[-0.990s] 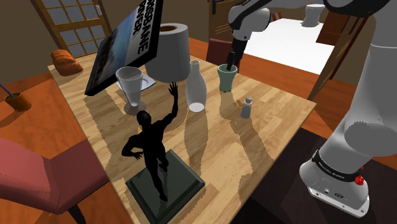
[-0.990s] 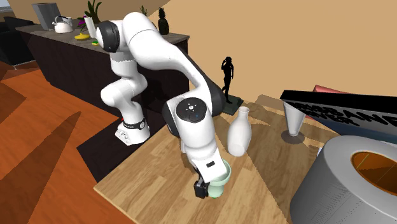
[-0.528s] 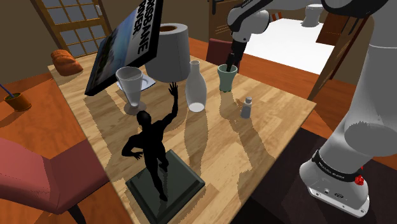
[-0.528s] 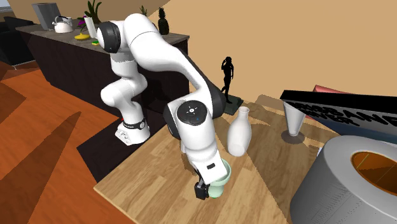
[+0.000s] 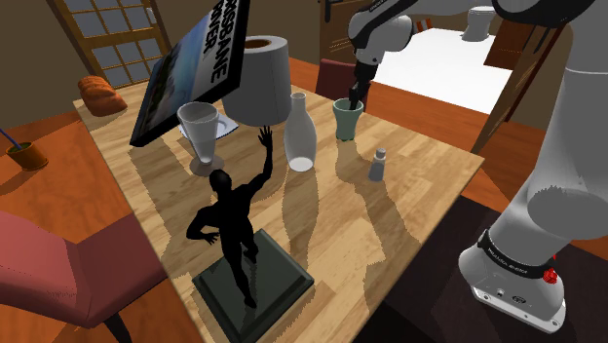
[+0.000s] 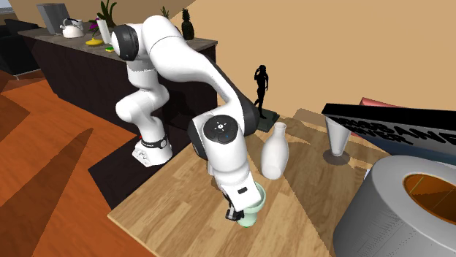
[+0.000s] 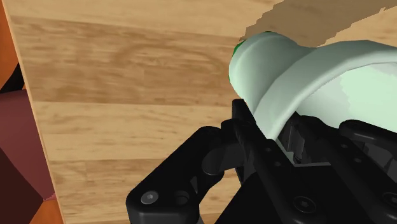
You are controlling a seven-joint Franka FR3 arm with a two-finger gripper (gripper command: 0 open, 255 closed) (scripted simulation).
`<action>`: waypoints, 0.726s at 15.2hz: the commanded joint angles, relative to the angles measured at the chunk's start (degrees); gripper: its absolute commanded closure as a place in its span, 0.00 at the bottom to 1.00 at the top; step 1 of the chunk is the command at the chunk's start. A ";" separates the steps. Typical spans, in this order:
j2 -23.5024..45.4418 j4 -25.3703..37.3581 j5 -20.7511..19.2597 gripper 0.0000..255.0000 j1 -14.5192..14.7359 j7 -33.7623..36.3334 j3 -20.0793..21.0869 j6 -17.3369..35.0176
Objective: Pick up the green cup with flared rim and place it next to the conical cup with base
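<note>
The grey conical cup on a round base stands at the shoulder view's left. A white bottle stands between it and the pale green cup with flared rim. That cup sits upright on the wooden table, near the far edge. The black gripper pinches its wall, one finger inside and one outside. The cup looks light, stiff and smooth, so a rim pinch may slip or tilt. A firm, level hold lower on the wall seems safest.

Wooden table on an orange-brown floor, gridded window behind, red chair beside
</note>
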 commanded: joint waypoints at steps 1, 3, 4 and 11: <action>0.05 0.00 -0.01 1.00 -0.02 0.00 -0.02 0.04; 0.04 -0.02 -0.01 1.00 -0.02 -0.01 -0.03 0.05; -0.32 0.29 -0.28 1.00 0.02 0.25 -0.11 -0.56; -2.50 2.93 -1.92 1.00 0.24 1.95 -0.58 -5.01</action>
